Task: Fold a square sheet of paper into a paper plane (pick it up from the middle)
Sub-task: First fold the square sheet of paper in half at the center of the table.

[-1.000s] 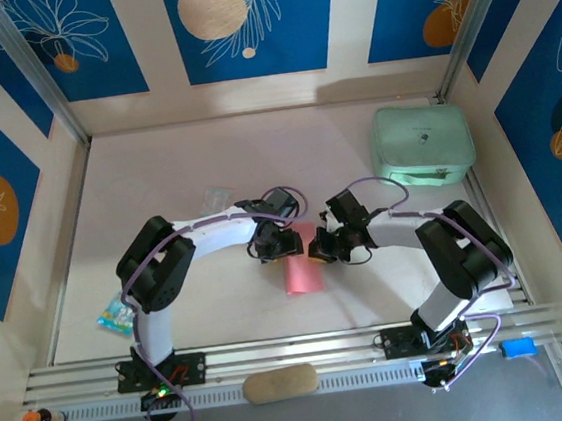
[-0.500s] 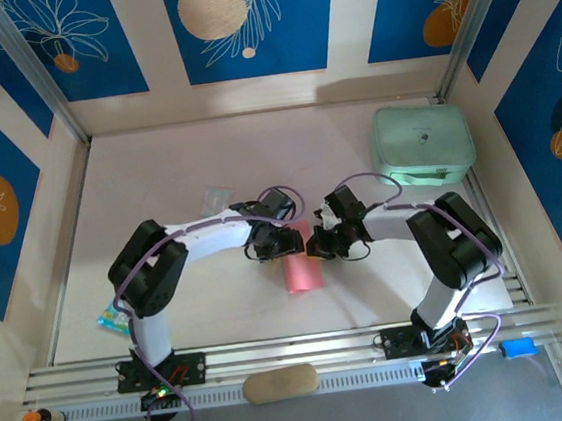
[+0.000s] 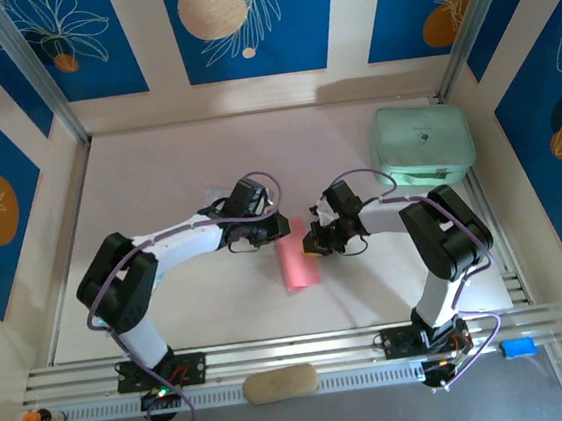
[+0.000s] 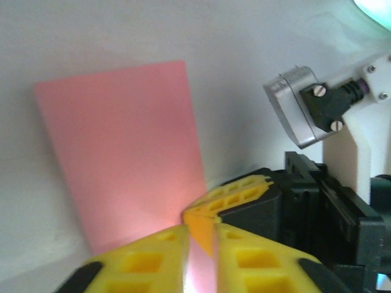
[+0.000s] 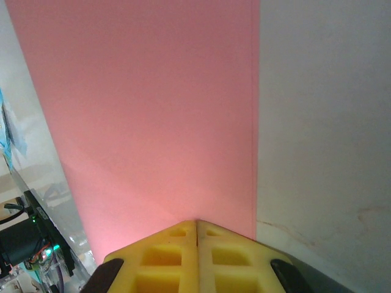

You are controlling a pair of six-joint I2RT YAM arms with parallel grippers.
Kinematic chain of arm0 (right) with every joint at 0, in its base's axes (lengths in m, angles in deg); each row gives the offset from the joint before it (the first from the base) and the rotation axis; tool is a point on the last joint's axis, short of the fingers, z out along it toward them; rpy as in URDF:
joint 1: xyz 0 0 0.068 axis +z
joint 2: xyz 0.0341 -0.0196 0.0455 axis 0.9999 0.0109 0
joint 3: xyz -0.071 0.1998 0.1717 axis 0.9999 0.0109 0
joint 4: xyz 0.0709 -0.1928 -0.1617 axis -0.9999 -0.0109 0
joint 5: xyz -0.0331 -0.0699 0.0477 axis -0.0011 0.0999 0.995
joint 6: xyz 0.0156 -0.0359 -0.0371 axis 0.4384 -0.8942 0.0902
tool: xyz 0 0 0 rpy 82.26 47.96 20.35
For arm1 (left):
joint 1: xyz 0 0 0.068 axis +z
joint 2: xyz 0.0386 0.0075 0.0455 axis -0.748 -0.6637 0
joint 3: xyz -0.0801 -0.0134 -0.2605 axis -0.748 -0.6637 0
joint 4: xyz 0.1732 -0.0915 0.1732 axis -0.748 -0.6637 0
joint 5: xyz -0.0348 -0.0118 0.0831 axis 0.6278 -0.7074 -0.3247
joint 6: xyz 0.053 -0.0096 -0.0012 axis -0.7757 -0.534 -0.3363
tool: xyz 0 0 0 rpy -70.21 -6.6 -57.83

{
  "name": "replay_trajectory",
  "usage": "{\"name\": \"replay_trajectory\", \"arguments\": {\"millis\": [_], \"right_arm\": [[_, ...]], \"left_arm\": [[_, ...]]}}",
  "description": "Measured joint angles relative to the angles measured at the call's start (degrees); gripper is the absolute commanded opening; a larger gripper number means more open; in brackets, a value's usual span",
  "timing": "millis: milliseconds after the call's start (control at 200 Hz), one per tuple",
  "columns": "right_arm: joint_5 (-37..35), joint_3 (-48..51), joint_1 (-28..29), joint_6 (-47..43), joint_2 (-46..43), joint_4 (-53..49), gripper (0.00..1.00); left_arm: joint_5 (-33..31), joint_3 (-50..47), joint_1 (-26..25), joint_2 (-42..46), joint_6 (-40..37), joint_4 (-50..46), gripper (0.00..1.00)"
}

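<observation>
Already creased into a narrow oblong, the square sheet of paper (image 3: pixel 298 266) lies flat on the bench (image 3: pixel 155 163), its far end showing between the two tools. The left tool (image 3: pixel 273 229) is drawn down to a slit; its wrist camera shows pink in that slit, but it is raised above the strip and holds nothing, with the paper running out ahead of its tips. The right tool (image 3: pixel 312 244), just beside it, has its yellow fingers (image 5: pixel 165 250) pressed flat together, the pink surface reaching right up to them; whether a layer is caught there cannot be told.

Judged from the shape, the work is at an early stage. The lengthwise folding looks done, but there is no pointed nose, no slanted corner fold and no wings, so nearly all the shaping of the paper plane is left.

No brand name or lettering can be read anywhere. A mint-green case (image 3: pixel 423 143), well beyond the right tool on its outer side, carries a small mark too tiny to make out.
</observation>
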Motion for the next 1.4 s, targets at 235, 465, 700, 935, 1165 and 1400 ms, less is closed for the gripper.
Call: {"name": "replay_trajectory", "arguments": {"millis": [235, 465, 700, 935, 1165, 1400], "right_arm": [[0.0, 0.0, -0.1, -0.2, 0.0, 0.0, 0.0], [0.0, 0.0, -0.1, -0.2, 0.0, -0.1, 0.0], [0.0, 0.0, -0.1, -0.2, 0.0, -0.2, 0.0], [0.0, 0.0, -0.1, -0.2, 0.0, -0.2, 0.0], [0.0, 0.0, -0.1, -0.2, 0.0, -0.2, 0.0], [0.0, 0.0, -0.2, -0.1, 0.0, -0.2, 0.0]], "left_arm": [[8.3, -5.9, 1.9, -4.6, 3.4, 13.5, 0.0], [10.6, -9.0, 3.0, -5.6, 5.4, 18.3, 0.0], [11.5, -9.0, 3.0, -5.5, 5.3, 19.8, 0.03], [11.4, -9.1, 3.0, -4.9, 3.7, 17.6, 0.03], [10.5, -10.4, 3.1, -5.1, 2.2, 17.1, 0.02], [9.9, -12.2, 3.5, -6.2, 0.2, 16.9, 0.03]]}}
